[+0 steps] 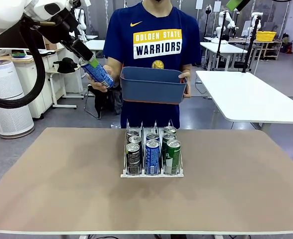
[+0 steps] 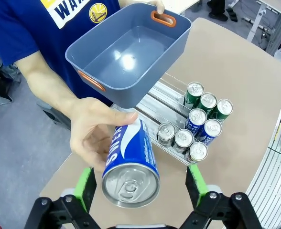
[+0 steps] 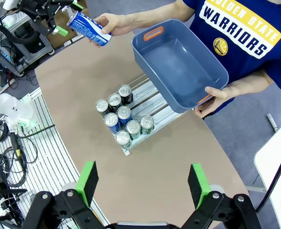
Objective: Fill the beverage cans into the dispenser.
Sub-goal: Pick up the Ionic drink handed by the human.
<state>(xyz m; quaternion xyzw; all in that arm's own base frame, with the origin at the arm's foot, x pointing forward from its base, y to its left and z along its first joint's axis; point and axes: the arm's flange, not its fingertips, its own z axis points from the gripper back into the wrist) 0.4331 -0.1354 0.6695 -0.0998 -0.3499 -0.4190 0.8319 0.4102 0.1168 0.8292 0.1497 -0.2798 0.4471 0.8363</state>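
Blue aluminium beverage can point(image 2: 131, 164), held in the person's hand point(image 2: 93, 138), lies between the left gripper's point(image 2: 139, 187) wide-open green pads, untouched. Right gripper point(image 3: 143, 183) open, empty; clear three-lane dispenser point(image 3: 152, 121) at twelve o'clock.

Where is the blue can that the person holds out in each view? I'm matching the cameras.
Front: blue can upper left, beside the blue-grey tub.
Left wrist: bottom centre, between the left fingers.
Right wrist: top left.
Shared landmark: the dispenser, mid-table.
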